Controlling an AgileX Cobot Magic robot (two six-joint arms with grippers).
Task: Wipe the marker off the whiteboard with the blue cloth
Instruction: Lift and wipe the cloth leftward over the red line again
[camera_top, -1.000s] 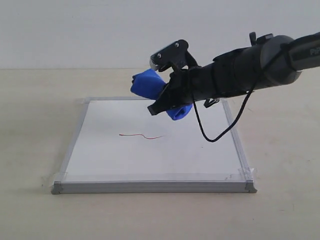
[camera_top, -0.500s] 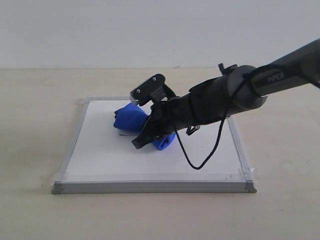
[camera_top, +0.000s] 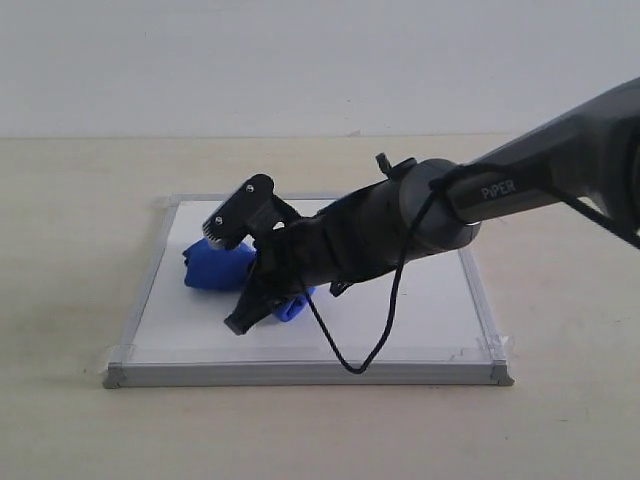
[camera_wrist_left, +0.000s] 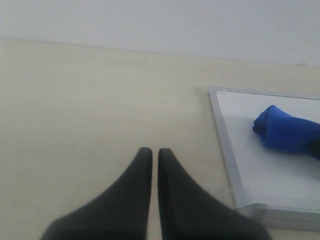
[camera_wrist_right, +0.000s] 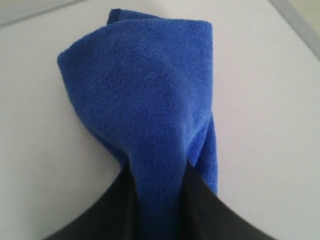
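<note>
The whiteboard (camera_top: 400, 320) lies flat on the table, silver frame around it. My right gripper (camera_top: 262, 298) reaches across it, shut on the blue cloth (camera_top: 215, 265), which presses on the board's left half. In the right wrist view the cloth (camera_wrist_right: 150, 110) bulges out from between the black fingers (camera_wrist_right: 100, 215) onto the white surface. No red marker line shows in any view; the cloth and arm cover where it lay. My left gripper (camera_wrist_left: 155, 154) hangs shut and empty over bare table, beside the board's corner (camera_wrist_left: 250, 207); the cloth (camera_wrist_left: 287, 132) shows there too.
The right arm's black cable (camera_top: 350, 360) loops down over the board's front part. Beige tabletop (camera_top: 80, 250) surrounds the board, and a pale wall (camera_top: 200, 60) stands behind.
The right gripper with the cloth came down from above the board's far edge onto its surface and slid left and toward the front, covering the red line.
</note>
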